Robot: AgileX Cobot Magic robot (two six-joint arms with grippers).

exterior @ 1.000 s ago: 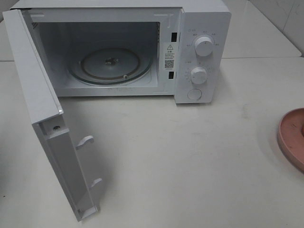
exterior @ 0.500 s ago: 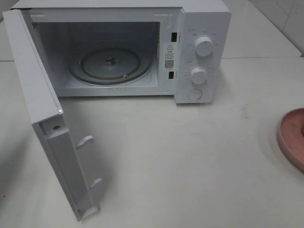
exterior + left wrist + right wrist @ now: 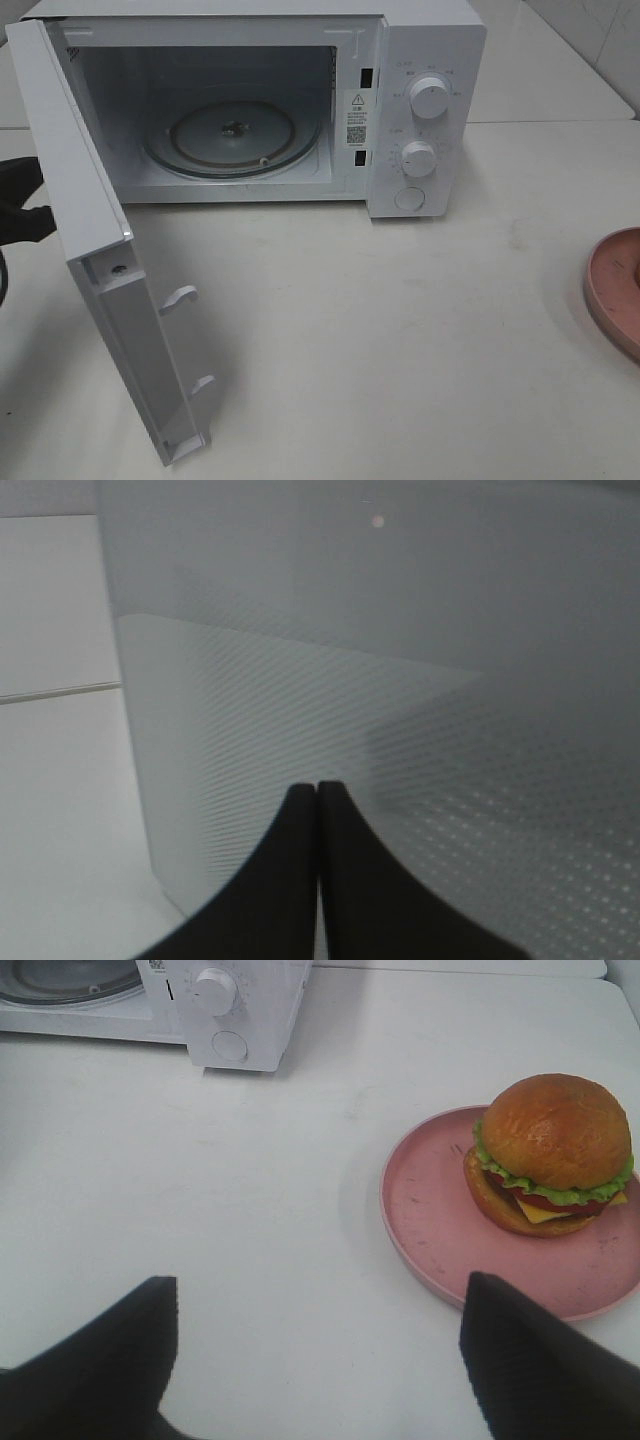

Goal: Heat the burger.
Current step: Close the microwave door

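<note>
Exterior high: microwave (image 3: 250,100) door (image 3: 90,250) swung wide, turntable (image 3: 232,137) bare. Left wrist: left gripper (image 3: 318,790) jaws clenched, empty, close to the door. Right wrist: right gripper (image 3: 320,1310) jaws released; burger (image 3: 550,1155) on pink plate (image 3: 440,1220), beyond them, apart

My microwave (image 3: 300,100) stands at the far side of the table (image 3: 400,340), its door (image 3: 95,250) swung out toward the near left and the turntable (image 3: 232,137) lying inside. At the right edge sits the plate (image 3: 615,295), with the burger (image 3: 550,1155) on it.
</note>
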